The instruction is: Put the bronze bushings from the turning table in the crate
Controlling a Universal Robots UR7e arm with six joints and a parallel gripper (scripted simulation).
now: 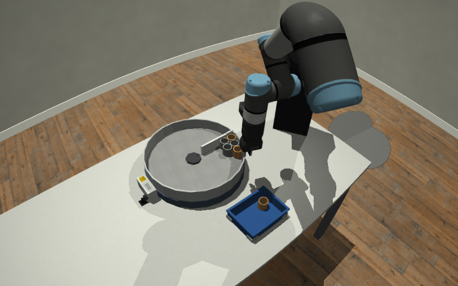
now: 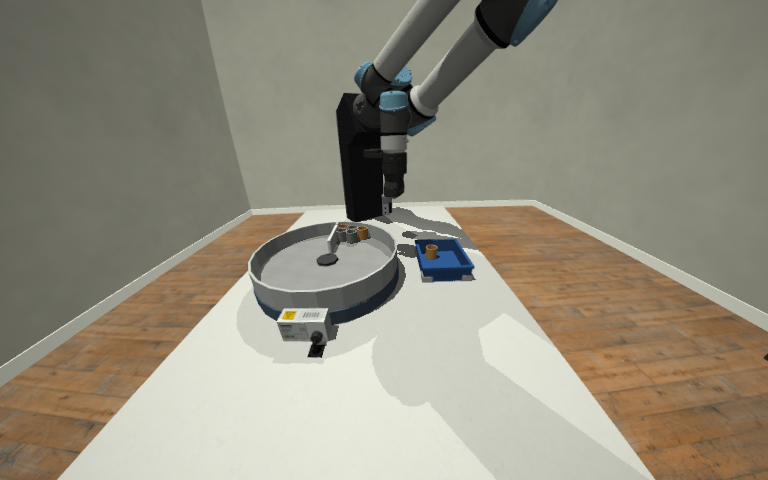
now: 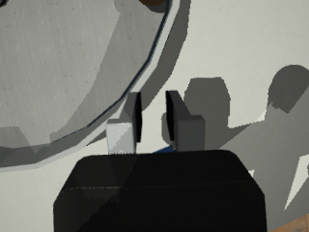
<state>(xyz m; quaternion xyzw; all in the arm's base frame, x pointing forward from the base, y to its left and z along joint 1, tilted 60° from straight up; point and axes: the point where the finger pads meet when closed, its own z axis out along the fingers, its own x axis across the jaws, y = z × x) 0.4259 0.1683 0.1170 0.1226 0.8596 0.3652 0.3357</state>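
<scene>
My gripper [image 3: 154, 106] [image 2: 386, 213] is open and empty, above the table beside the turning table's rim. The round turning table [image 1: 175, 171] [image 2: 288, 271] holds several bushings, crowded against a white bar. One bronze bushing [image 1: 237, 152] [image 2: 362, 232] stands nearest the rim on the gripper's side. Another bronze bushing [image 1: 231, 137] stands at the back near the bar. Three steel bushings, a front one [image 1: 227, 150] [image 2: 351, 235], a left one [image 1: 223, 140] and a right one [image 1: 234, 143], stand between them. The blue crate [image 1: 250, 225] [image 2: 447, 263] holds one upright bronze bushing [image 1: 263, 202] [image 2: 431, 252].
The white bar [image 1: 216, 143] [image 2: 333, 237] reaches inward over the turning table. A raised wall [image 1: 195, 196] [image 2: 305, 298] rings it. A dark hub [image 1: 193, 158] is at its centre. A white box [image 1: 145, 185] [image 2: 304, 325] sits at its outer side. The crate stands close to the table's edge.
</scene>
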